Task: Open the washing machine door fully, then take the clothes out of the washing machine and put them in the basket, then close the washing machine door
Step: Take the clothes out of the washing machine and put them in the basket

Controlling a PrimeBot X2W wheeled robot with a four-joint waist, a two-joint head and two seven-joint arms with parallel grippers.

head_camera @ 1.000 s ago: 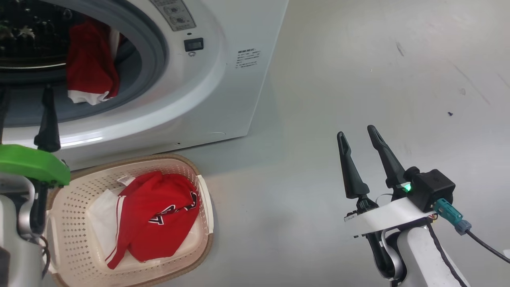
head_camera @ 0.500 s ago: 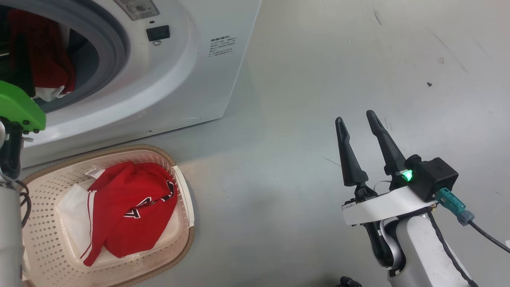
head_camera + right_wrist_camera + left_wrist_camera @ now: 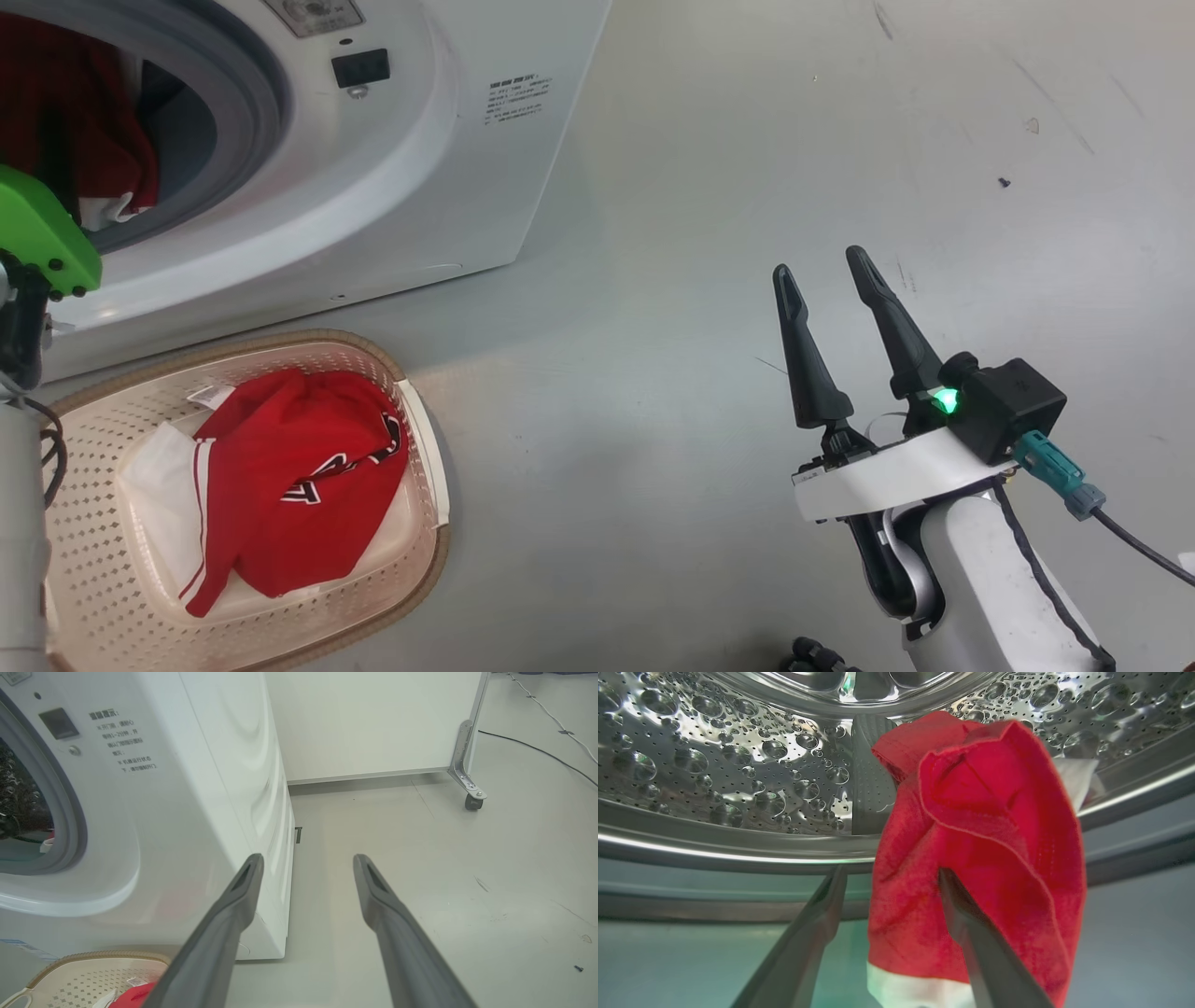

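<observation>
We see left hand (image 3: 892, 871) at washing machine (image 3: 401, 187) mouth, fingers spread, released, nothing clasped. Before it, red garment (image 3: 985, 826) with white hem hangs from steel drum (image 3: 714, 765) over grey ring (image 3: 691, 896); one finger overlaps it, contact we cannot tell. Below machine front: basket (image 3: 93, 579) on floor (image 3: 747, 140), striped red top (image 3: 289, 485) over white cloth (image 3: 149, 485) inside. Far right: right hand (image 3: 820, 263) released, empty, above floor, well apart from basket.

The scuffed pale grey floor (image 3: 747, 168) carries the washing machine (image 3: 467, 187) and, just in front of it, the basket (image 3: 93, 560).
</observation>
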